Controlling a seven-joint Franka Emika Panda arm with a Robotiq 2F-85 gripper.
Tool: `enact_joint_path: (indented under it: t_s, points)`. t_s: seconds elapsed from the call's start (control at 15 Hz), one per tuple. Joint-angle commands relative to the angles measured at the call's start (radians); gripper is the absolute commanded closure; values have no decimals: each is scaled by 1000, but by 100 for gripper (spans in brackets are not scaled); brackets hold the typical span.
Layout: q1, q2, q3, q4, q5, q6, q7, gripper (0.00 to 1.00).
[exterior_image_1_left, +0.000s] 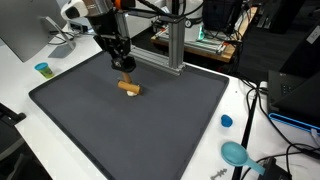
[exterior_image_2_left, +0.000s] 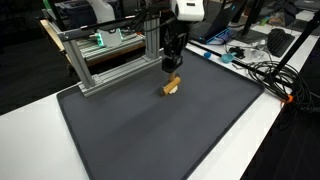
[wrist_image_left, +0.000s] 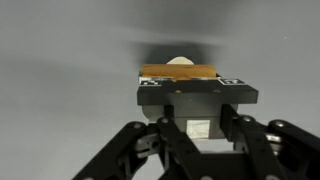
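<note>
Plainly, we saw the gripper (exterior_image_1_left: 123, 70) clamped on the wooden block (exterior_image_1_left: 128, 87), which rested on the dark mat (exterior_image_1_left: 150, 130) in the upper middle of the frame, directly beneath the claw. In the wrist view, its long axis ran left to right, jaw to jaw.

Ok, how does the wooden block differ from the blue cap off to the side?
The wooden block is tan and elongated; the blue cap is blue and round. The block is over the dark mat, the cap on the white table beside it. The gripper has its jaws shut on the block; the cap sits untouched. Both are small.
</note>
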Motion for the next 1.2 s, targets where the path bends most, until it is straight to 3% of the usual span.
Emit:
enact_joint_path:
  t_s: [0.0, 1.13]
  points:
    - [16, 59, -4, 16, -35, 40, 24, 79]
    - [37, 71, -11, 26, -66, 173, 79, 79]
